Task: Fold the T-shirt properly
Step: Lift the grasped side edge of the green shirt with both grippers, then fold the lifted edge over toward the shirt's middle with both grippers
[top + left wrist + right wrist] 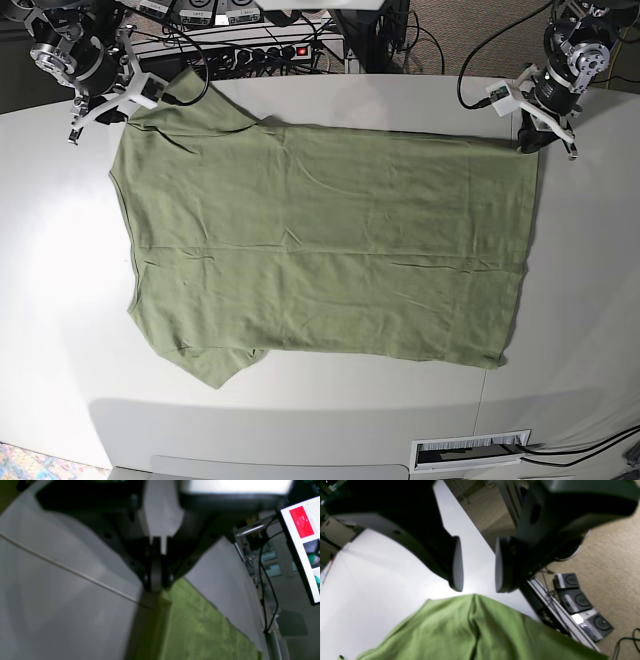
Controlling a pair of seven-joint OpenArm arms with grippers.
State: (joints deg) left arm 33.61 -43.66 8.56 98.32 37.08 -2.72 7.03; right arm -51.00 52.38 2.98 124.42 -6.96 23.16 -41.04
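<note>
No legible text anywhere. Monitor [303, 545] in left wrist view shows a red panel with white lettering, too blurred to read. Nothing printed on the T-shirt [330, 250]; no readable labels on the worktop [60, 300].

Your T-shirt [320, 250] lies spread flat across the middle of the worktop [580, 300], its sleeves to the scene's left and its hem to the right. At the far right corner of the hem sits your left gripper [530, 135], touching the cloth. Your right gripper [100, 100] hangs at the far left, just beside the far sleeve. A power strip [270, 50] lies beyond the worktop's far edge.
</note>
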